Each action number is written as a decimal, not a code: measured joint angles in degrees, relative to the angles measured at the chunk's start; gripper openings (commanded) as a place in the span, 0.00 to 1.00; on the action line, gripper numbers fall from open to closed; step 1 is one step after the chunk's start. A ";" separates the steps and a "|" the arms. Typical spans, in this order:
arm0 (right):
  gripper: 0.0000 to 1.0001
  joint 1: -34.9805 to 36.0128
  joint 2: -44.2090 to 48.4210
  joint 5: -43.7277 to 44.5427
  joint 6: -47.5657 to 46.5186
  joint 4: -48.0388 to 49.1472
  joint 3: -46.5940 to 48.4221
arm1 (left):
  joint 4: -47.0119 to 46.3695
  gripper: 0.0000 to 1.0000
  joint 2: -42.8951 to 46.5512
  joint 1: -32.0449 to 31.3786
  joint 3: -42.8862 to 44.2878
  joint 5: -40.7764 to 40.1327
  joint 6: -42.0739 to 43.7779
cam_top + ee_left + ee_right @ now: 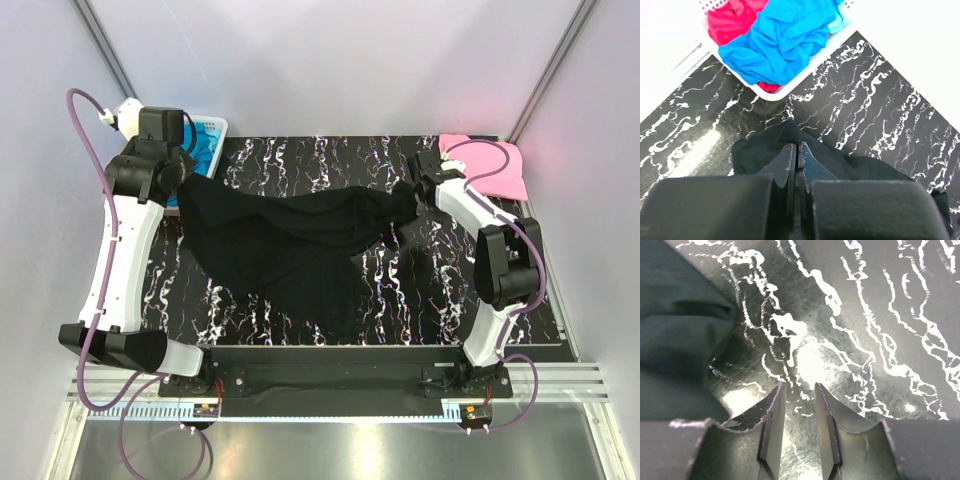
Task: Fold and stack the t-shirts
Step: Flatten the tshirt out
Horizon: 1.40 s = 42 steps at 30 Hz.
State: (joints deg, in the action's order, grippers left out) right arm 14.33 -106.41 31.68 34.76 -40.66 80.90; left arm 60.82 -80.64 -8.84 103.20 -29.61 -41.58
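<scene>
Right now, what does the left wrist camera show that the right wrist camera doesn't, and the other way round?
Only the left wrist view shows the white basket, which holds a blue t-shirt and a red t-shirt. It also shows the left tool shut on a fold of the black t-shirt.
Only the right wrist view shows the right tool, its fingers parted with nothing between them over the table.
Both views show the black t-shirt and the table's black marbled top.
</scene>
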 measured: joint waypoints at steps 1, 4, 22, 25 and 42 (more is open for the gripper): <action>0.36 -0.04 0.00 -0.79 -0.07 -0.20 0.24 | 0.20 0.00 0.13 0.07 0.00 -0.07 0.04; 0.36 0.00 0.00 -4.46 -0.79 -0.37 0.96 | 0.42 0.00 0.13 0.20 -0.02 -0.07 0.07; 0.48 3.15 3.30 -34.75 -11.80 7.93 2.05 | 0.31 0.00 0.17 0.20 -4.98 4.22 0.94; 0.46 3.72 1.99 -38.45 -12.81 8.96 3.56 | 0.22 0.00 0.26 0.20 -7.15 5.35 1.07; 0.43 10.49 -12.46 -42.23 -14.60 11.50 17.55 | -0.07 0.00 4.26 0.20 -11.78 7.39 1.70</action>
State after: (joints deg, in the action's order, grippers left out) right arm 24.82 -118.87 -10.55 20.16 -29.17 98.45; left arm 60.75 -76.38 -8.64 91.42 -22.22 -39.88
